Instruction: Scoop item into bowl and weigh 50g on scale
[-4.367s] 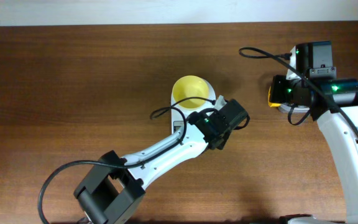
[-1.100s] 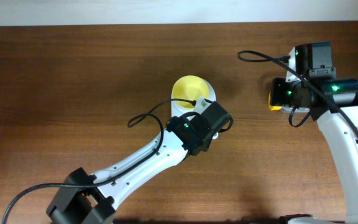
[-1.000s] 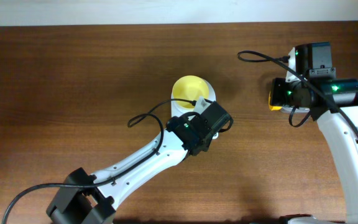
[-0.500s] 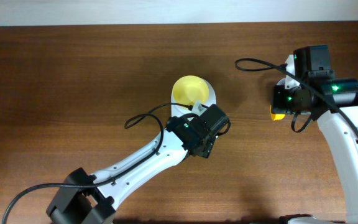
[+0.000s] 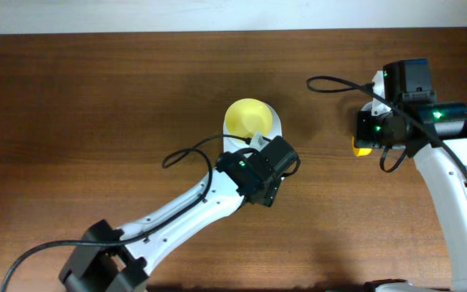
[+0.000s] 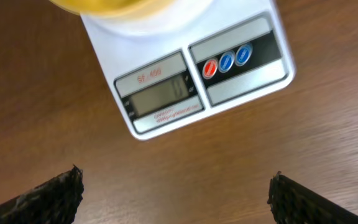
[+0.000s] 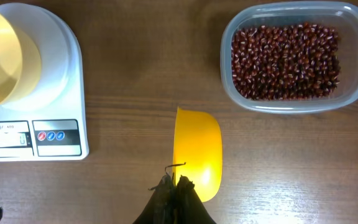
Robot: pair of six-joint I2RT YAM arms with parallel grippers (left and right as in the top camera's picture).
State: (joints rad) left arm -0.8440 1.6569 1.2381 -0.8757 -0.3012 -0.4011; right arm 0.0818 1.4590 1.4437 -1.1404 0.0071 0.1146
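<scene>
The pale-yellow bowl stands on the white scale; its inside shows plain yellow. My left gripper hovers open just in front of the scale, its grey display and its red and blue buttons, with only bare table between the fingers. My right gripper is shut on the handle of a bright yellow scoop, which hangs above the table between the scale and a clear tub of dark red-brown beans. In the overhead view the right arm hides the tub.
The wooden table runs bare to the left and behind the scale. A black cable loops out from the left arm. The right arm reaches in from the near right corner.
My left gripper has opened wide and drawn back a little from the scale. The right gripper has shifted slightly toward the near side, carrying the scoop.
</scene>
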